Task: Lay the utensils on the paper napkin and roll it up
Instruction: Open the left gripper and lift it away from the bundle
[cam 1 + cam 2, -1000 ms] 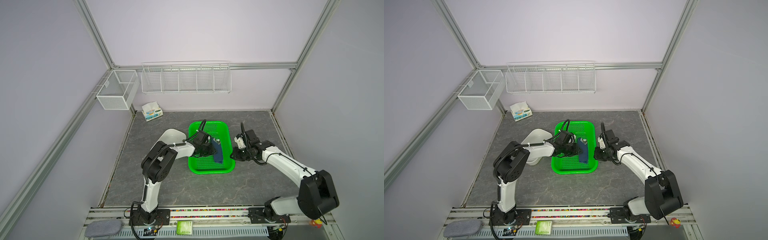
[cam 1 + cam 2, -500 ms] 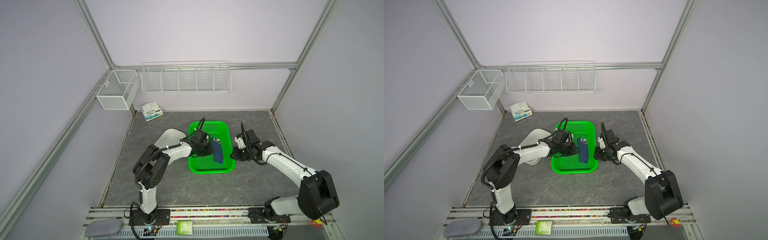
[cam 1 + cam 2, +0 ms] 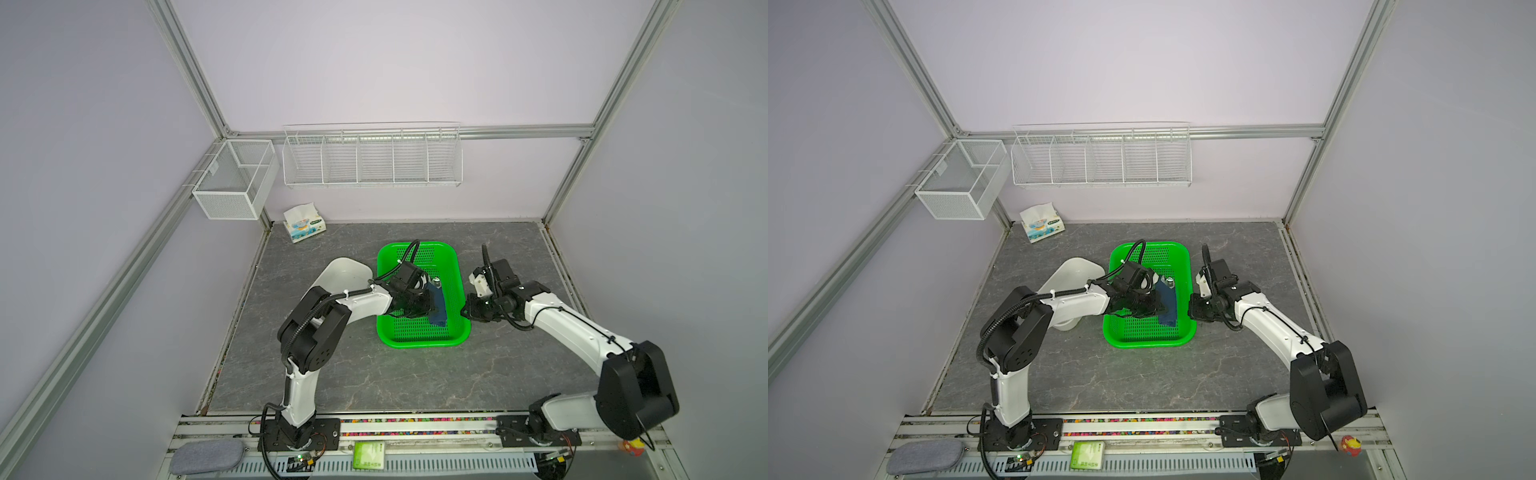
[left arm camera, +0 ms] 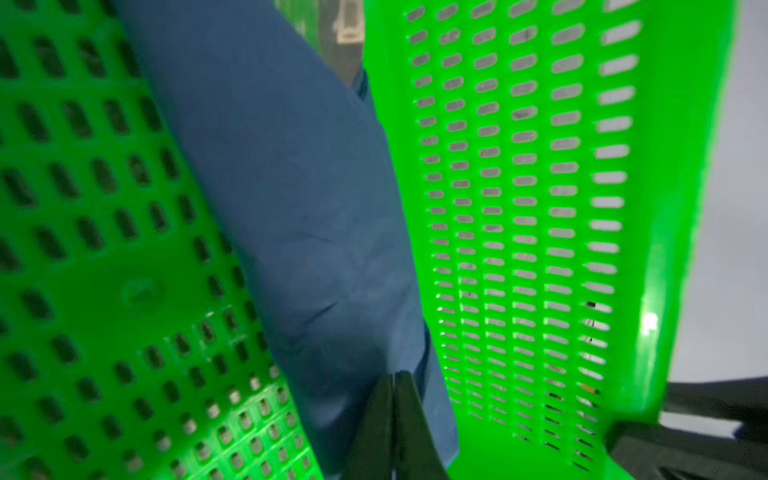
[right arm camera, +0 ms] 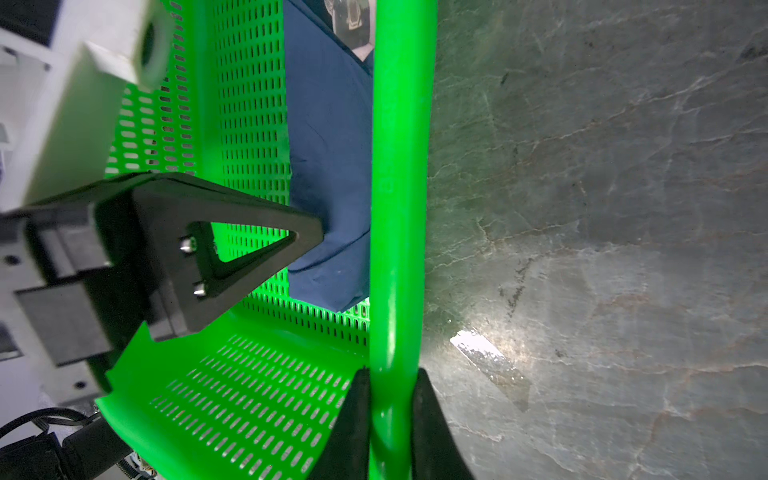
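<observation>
Napkin (image 4: 299,208), a loose navy roll, lies in the green tray (image 5: 399,166) along the wall nearest the right arm, with utensils (image 5: 353,20) glinting at its far end. It is thin, soft paper around stiff, slippery steel, so it would likely tear or unroll if pulled by one layer; better to grip across the whole roll near its middle. The left gripper (image 4: 393,384) is pinched flat on a fold. The right gripper (image 5: 390,399) clamps the tray rim on the bench (image 5: 582,208).
</observation>
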Robot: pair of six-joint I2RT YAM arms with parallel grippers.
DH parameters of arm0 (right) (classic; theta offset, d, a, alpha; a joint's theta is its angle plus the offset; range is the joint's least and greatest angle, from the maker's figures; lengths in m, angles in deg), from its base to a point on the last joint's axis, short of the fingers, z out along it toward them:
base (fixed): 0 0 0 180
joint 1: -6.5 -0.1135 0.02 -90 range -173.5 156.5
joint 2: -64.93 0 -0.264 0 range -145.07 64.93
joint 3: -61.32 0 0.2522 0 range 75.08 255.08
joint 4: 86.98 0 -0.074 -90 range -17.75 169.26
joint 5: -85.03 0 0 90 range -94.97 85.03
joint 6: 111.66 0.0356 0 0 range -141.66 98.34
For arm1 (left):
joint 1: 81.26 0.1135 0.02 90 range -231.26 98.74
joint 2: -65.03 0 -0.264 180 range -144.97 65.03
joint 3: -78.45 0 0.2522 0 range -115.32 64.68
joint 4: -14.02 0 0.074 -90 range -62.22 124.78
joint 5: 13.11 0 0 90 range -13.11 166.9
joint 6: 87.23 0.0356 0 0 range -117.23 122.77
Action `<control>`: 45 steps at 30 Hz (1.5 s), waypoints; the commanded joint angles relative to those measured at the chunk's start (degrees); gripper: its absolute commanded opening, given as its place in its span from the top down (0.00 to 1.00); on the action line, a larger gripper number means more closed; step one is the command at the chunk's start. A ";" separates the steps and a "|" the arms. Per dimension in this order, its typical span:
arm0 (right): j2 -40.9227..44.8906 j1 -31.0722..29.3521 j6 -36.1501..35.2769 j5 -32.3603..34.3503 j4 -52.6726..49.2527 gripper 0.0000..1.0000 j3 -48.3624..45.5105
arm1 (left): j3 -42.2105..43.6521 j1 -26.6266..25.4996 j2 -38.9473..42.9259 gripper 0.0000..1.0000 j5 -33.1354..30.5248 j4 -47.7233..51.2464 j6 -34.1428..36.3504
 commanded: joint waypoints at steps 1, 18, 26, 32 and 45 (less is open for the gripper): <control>1.33 0.00 0.79 1.60 -0.43 0.88 -0.57 | 1.78 -0.14 -0.59 0.94 -1.90 0.58 -0.14; 1.31 0.00 1.70 3.20 0.13 0.92 -1.08 | 4.83 -0.14 3.63 0.84 -1.03 -6.20 -1.67; 1.18 0.23 2.51 8.22 1.35 0.94 -1.41 | 4.74 -0.05 15.90 0.67 -6.60 -3.21 1.88; -2.24 2.67 0.04 9.67 0.95 0.94 1.97 | 5.39 0.80 24.05 0.65 -14.64 3.61 4.58; -7.17 6.11 -5.14 6.22 0.74 0.70 10.69 | 16.61 11.07 40.92 0.61 -28.91 10.51 5.87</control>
